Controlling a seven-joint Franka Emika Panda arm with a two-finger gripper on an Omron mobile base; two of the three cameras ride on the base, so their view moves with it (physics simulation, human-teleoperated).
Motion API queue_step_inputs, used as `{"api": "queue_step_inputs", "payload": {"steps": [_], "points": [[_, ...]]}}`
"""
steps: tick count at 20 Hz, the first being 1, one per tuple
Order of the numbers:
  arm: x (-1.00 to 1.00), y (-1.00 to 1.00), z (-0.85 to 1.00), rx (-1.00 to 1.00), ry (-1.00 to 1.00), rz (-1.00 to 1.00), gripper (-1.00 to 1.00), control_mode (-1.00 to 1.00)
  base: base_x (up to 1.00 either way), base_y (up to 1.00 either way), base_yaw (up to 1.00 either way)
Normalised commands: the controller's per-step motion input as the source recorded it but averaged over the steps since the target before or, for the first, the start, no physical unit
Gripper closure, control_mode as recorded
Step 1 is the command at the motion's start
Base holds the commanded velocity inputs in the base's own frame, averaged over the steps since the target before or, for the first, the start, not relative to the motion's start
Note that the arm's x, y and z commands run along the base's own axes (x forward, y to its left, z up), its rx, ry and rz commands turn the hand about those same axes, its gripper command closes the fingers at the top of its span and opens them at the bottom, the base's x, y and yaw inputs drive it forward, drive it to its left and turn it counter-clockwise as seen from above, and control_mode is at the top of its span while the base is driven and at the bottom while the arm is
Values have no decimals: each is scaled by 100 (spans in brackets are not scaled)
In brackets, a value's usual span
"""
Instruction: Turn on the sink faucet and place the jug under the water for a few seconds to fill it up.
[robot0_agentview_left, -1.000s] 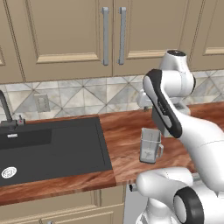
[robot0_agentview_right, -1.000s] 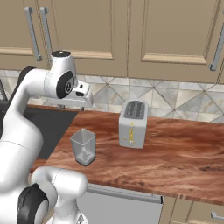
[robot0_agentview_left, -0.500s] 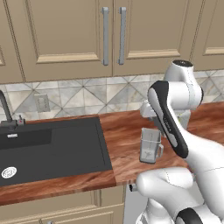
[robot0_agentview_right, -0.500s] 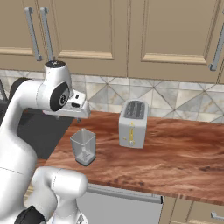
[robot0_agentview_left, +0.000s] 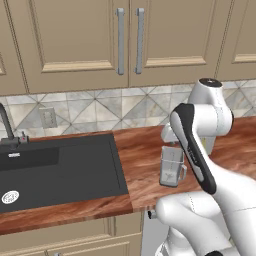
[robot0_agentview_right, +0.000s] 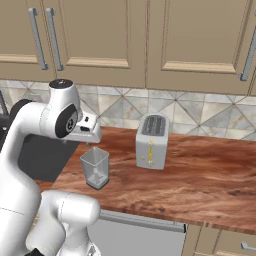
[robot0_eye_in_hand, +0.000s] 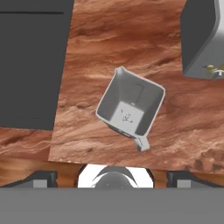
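Arm has lowered, wrist now above jug (robot0_eye_in_hand: 129, 106). Jug upright on wooden worktop (robot0_agentview_right: 200, 170), frame centre in hand view, toaster (robot0_agentview_right: 151, 141) upper right, sink (robot0_agentview_left: 55, 170) at left. Claw (robot0_eye_in_hand: 111, 177) wide, empty, over jug. Faucet (robot0_agentview_left: 7, 125) dry: grasp comes first.

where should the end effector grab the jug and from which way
Probably from straight above, since the hand view looks down into the jug, standing upright on the wooden counter between the sink and the toaster. Close the open end effector on the handle on one side.
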Motion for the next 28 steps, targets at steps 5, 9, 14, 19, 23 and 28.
{"api": "queue_step_inputs", "payload": {"steps": [5, 9, 14, 19, 23, 28], "points": [[-1, 0, -2, 0, 0, 0, -100, -100, 0, 0, 0], [-15, 0, -4, 0, 0, 0, -100, -100, 0, 0, 0], [-28, 0, -11, 0, 0, 0, -100, -100, 0, 0, 0], [-39, 0, -17, 0, 0, 0, -100, -100, 0, 0, 0], [-11, 0, -4, 0, 0, 0, -100, 100, -37, 0, 0], [0, 0, 0, 0, 0, 0, -100, 100, -58, 0, 0]]}}
